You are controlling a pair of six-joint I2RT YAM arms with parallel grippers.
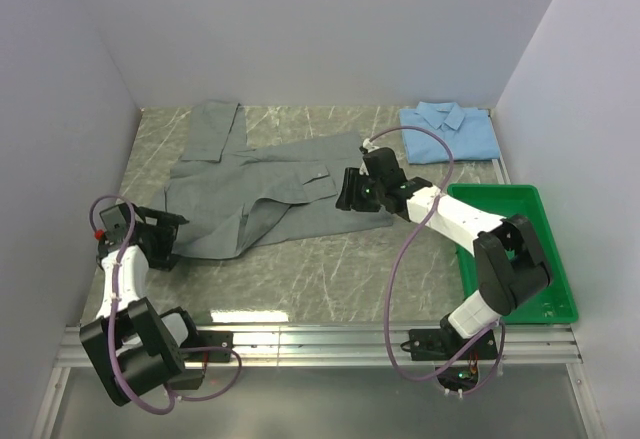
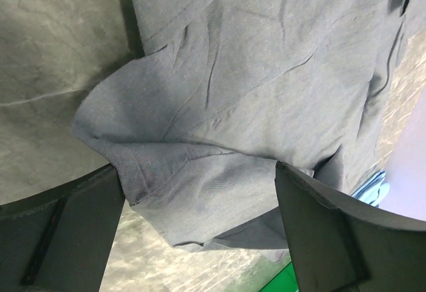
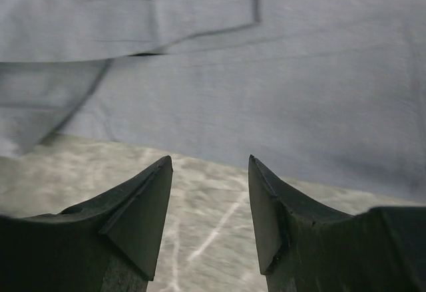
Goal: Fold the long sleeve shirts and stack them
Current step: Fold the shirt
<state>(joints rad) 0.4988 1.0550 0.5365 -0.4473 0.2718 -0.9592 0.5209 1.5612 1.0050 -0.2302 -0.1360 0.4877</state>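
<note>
Left claw point(image 2: 198, 172) before diagonal grey shirt point(image 1: 260, 184)

The grey shirt point(image 1: 260, 194) is matt creased cloth; the tray point(image 1: 500, 199), glossy green plastic.

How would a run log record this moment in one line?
grey shirt: spread out | light blue shirt: folded, far right | left gripper: open, at grey edge | right gripper: closing, empty

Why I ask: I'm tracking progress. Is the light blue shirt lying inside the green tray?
No, the light blue shirt lies folded on the table behind the green tray, apart from it.
</note>
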